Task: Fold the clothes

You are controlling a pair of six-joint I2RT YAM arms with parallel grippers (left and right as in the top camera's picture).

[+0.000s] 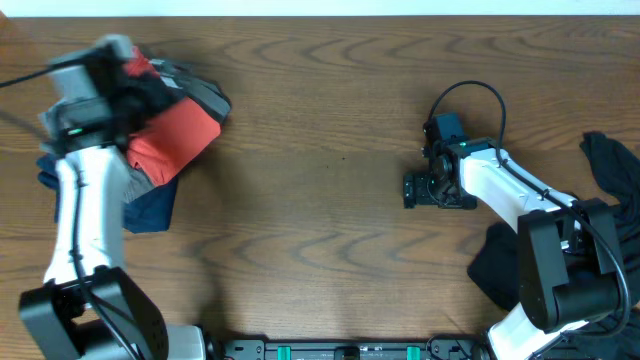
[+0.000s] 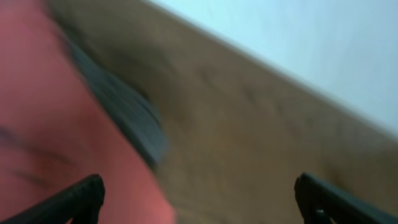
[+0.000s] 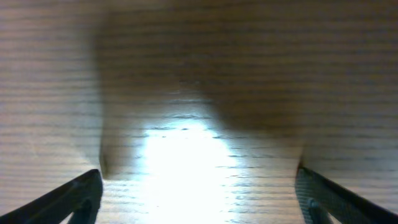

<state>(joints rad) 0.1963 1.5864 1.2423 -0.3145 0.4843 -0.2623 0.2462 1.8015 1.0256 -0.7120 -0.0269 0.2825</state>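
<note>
The coral-red T-shirt (image 1: 180,135) lies as a folded, lumpy bundle at about 10 o'clock on the tabletop (image 1: 320,110). It sits on top of a grey garment (image 1: 208,96), whose edge shows along the bundle's 1 o'clock side. A navy garment (image 1: 150,208) sticks out from under it toward 6 o'clock. No lettering can be made out. The shirt's long axis runs on a slant, from about 11 o'clock to 5 o'clock, and its broader end points toward 5 o'clock.

The pile is close to the tabletop's 9 o'clock edge and not far from the 12 o'clock edge. From the pile toward 3 o'clock the wood is open across the whole middle. A black garment (image 1: 612,165) is crumpled at the 3 o'clock edge, and more dark cloth lies at about 4 o'clock beside the right arm's base.

The left tool (image 1: 135,85) is blurred and is over the pile's 10 o'clock corner. In the left wrist view its fingers (image 2: 81,198) stand wide apart with nothing between them. That view shows coral cloth to the left, a grey band and then bare wood up to a pale wall (image 2: 323,43).

The right tool (image 1: 418,190) is over bare wood at about 3 o'clock from the centre, well apart from any cloth. Its fingers (image 3: 74,196) are likewise spread with nothing held.
</note>
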